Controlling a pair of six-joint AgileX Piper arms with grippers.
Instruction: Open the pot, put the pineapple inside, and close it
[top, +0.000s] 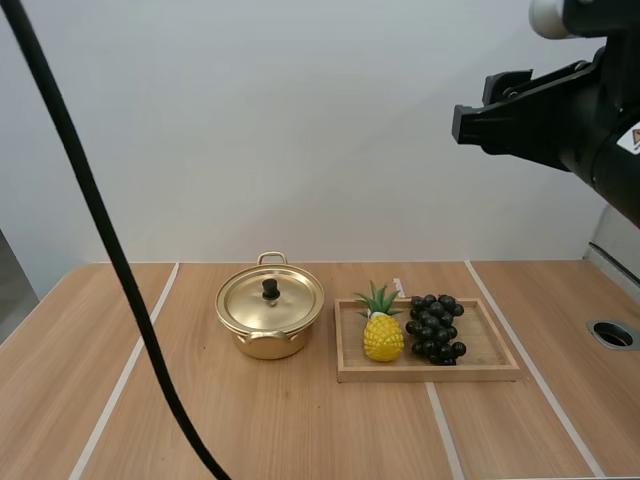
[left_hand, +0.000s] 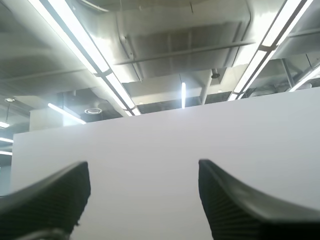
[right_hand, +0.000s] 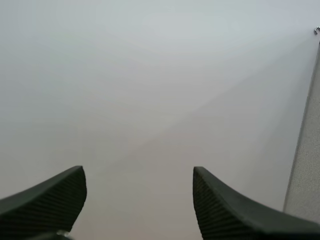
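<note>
High view: your lidded golden pot (top: 270, 305) sits lower centre, yellow pineapple (top: 383, 337) on the wooden tray (top: 493, 352) just right of it; left gripper (left_hand: 142, 195) and right gripper (right_hand: 137, 200) both spread.

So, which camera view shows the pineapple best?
The high view: the pineapple stands whole on the wooden tray, beside the grapes. The wrist views face a pale wall past the open left hand and right hand.

robot lab bench: wooden table (top: 300, 430), tape lines (top: 128, 370), white partition (top: 300, 130), robot arm (top: 560, 110).
</note>
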